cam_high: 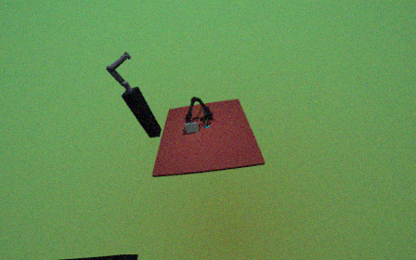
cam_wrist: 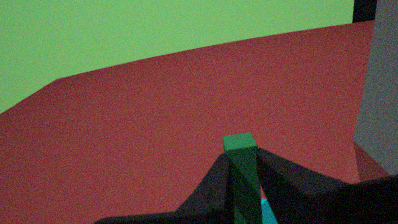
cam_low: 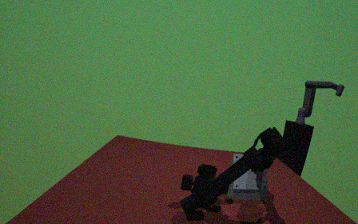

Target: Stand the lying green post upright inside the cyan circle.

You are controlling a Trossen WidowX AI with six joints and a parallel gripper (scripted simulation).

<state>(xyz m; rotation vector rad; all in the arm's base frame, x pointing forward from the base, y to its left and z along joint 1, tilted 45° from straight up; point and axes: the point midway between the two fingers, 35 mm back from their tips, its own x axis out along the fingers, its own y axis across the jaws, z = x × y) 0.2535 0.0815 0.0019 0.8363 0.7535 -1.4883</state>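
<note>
My gripper is shut on the green post in the wrist view. The post's end face shows just beyond the fingertips, and its shaft runs down between the dark fingers. The cyan circle shows as a small spot beside the gripper in the top view, and as a patch partly covered by the right finger in the wrist view. In the exterior view the dark gripper is low over the table and the circle is not visible. Whether the post's lower end touches the table is hidden.
A grey metal block stands close by on the red table top. Beyond the table's edge a black pedestal carries a grey jointed arm.
</note>
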